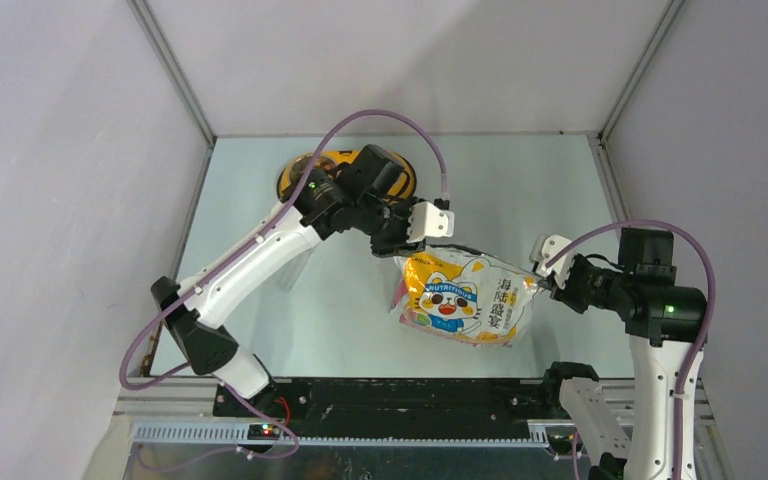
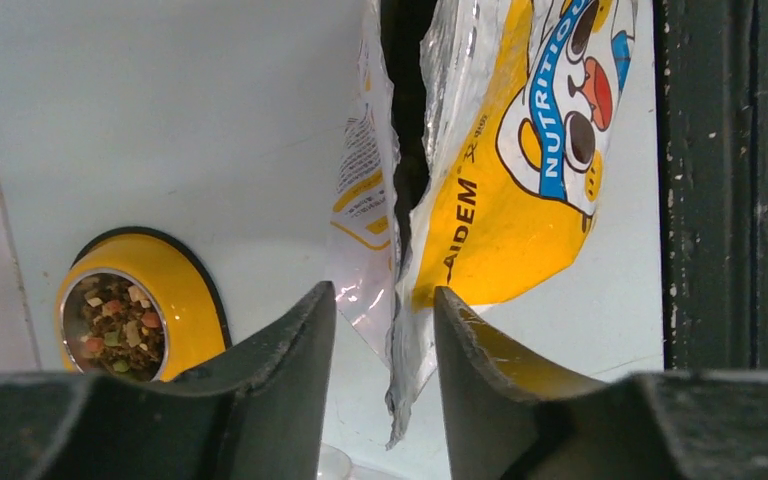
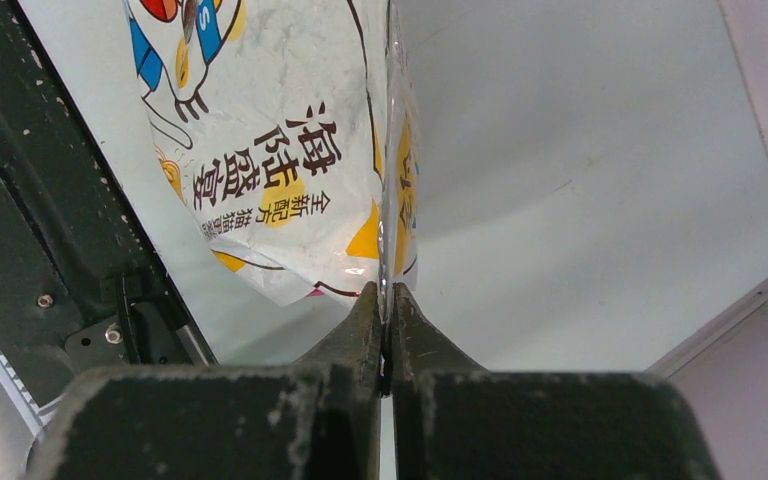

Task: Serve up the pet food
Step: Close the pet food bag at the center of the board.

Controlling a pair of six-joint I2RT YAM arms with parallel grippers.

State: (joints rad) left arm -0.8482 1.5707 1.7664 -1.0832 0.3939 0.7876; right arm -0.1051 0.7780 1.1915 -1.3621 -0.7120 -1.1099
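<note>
At centre frame, the right gripper [image 3: 387,295] is clamping the bag [image 1: 465,297], the left gripper [image 2: 384,300] gaping round its mouth, probably needing to close.

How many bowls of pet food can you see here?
1: a yellow-rimmed bowl holding kibble, at the table's far side. The left arm covers the feeder, so another may be hidden.

Robot test cell, lab type. Evidence: blank white panel walls [image 1: 60,150], metal corner posts [image 1: 172,70], pale tabletop [image 1: 520,180], black mounting rail [image 1: 410,395], slotted cable duct [image 1: 360,432].
</note>
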